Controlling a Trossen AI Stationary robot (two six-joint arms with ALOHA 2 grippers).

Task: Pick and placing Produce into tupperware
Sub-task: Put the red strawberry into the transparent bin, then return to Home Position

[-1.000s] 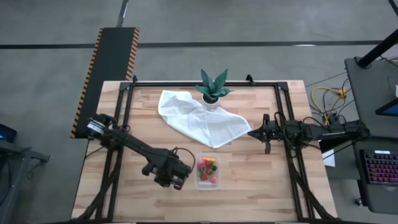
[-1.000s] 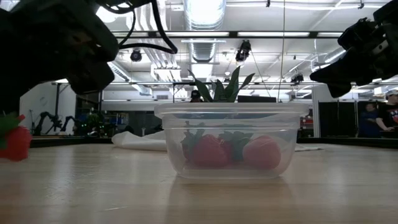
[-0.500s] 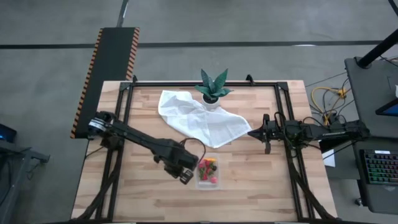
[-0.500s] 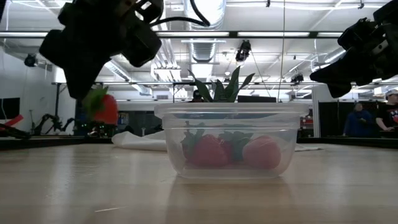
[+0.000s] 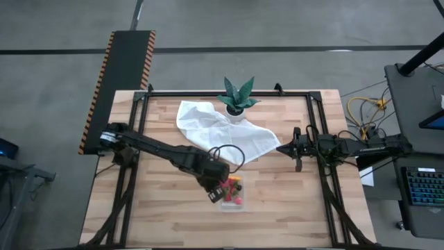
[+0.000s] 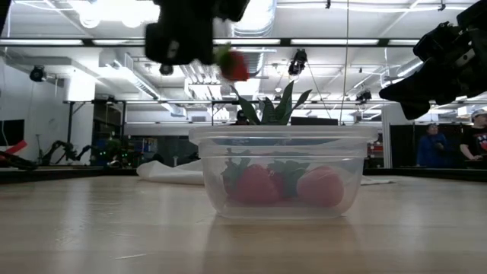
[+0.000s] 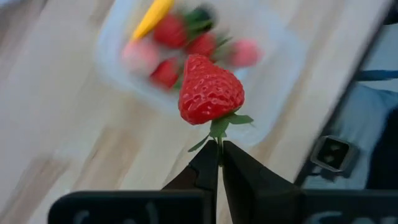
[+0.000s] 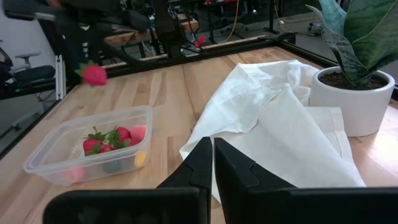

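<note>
1. the tupperware (image 6: 283,173) stands on the table (image 5: 159,215) near its front edge, about midway between the left and right edges. it is clear and rectangular, with no lid on it.
2. produce (image 5: 232,189) lies inside the tupperware: several red strawberry pieces, two pink pieces and one orange-yellow sliver.
3. the left gripper (image 5: 215,194) hangs above the left rim of the tupperware. its fingers (image 7: 208,171) are pinched together on the green stem of a strawberry (image 7: 209,91).
4. the strawberry is clear of the table and of the container, held in the air over the tupperware; in the low view it sits higher than the container rim.
5. the right gripper (image 5: 281,148) waits toward the right edge of the table, well apart from the tupperware, above the surface. its fingers are closed together and hold nothing.
6. a white cloth (image 5: 222,134) lies crumpled past the tupperware, around the table centre and toward the back edge.
7. a potted plant (image 5: 237,99) stands at the back edge, touching the cloth.
</note>
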